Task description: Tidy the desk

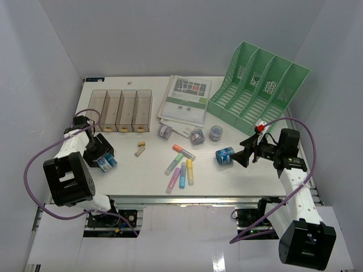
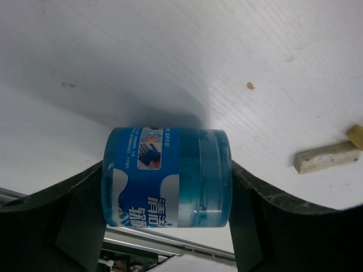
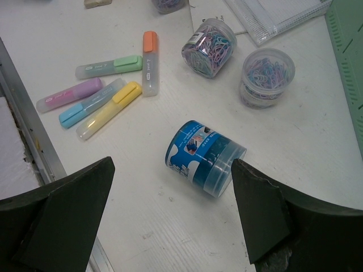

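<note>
the desk [image 1: 142,170], a flat white tabletop, lay beneath both tools and stretched away ahead of them. it looked rigid, heavy and smooth, so it was judged a fixed support, not a thing to grasp. hold had to be taken on the loose items it carried, and round ones would likely roll or slide on so slick a surface. the left gripper [image 1: 105,161] was closed on a blue jar [image 2: 167,175] that lay on its side, with one of its fingers [image 2: 79,221] against the base and the other against the lid. no gap showed at either end, though how firm the grip was could not be told. the jar looked light, hard and glossy, and its flat ends seemed a surer hold than its curved wall. an eraser [image 2: 326,157] lay beyond the jar, off to that tool's right. the right gripper [image 1: 245,156] hung with its jaws wide apart and nothing in them. a second blue jar [image 3: 204,158] lay on its side on the desk ahead of it, between the lines of its fingers and untouched. highlighters [image 3: 108,96] lay farther ahead to its left and tubs of paper clips [image 3: 209,46] farther ahead still.
</note>
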Robot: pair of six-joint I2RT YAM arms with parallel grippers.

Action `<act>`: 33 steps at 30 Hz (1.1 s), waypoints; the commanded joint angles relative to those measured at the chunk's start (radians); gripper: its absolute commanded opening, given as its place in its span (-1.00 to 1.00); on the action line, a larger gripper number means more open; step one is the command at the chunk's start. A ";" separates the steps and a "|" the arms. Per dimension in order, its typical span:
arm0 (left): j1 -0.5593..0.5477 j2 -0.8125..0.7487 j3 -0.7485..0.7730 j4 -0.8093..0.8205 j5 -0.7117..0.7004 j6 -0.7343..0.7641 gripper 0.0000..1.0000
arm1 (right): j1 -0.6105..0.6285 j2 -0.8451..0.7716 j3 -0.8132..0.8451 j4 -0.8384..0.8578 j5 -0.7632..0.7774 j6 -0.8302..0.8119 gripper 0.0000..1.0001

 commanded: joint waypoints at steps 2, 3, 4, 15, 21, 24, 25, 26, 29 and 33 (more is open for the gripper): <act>0.005 -0.065 0.074 0.018 0.174 -0.044 -0.57 | -0.001 0.003 0.039 0.008 -0.006 -0.015 0.80; 0.009 -0.068 0.089 0.024 0.195 -0.062 -0.66 | 0.001 0.003 0.039 0.006 -0.005 -0.016 0.80; 0.012 -0.069 0.105 0.034 0.237 -0.077 -0.72 | 0.001 0.004 0.039 0.006 -0.005 -0.016 0.80; 0.063 -0.070 0.257 0.319 0.492 -0.396 -0.84 | -0.001 0.009 0.033 0.008 -0.018 -0.017 0.80; 0.069 0.088 0.362 0.503 0.458 -0.583 -0.85 | -0.001 0.011 0.028 0.008 -0.035 -0.019 0.80; 0.072 0.204 0.468 0.516 0.436 -0.615 -0.86 | 0.000 0.017 0.026 0.009 -0.041 -0.024 0.80; 0.072 0.232 0.497 0.520 0.427 -0.621 -0.86 | 0.000 0.019 0.026 0.008 -0.042 -0.026 0.80; 0.072 0.260 0.529 0.524 0.415 -0.626 -0.86 | 0.000 0.020 0.025 0.008 -0.043 -0.028 0.80; 0.072 0.336 0.620 0.527 0.362 -0.628 -0.84 | 0.001 0.020 0.024 0.008 -0.048 -0.031 0.80; 0.071 0.429 0.732 0.513 0.324 -0.605 -0.82 | 0.001 0.024 0.022 0.009 -0.050 -0.032 0.80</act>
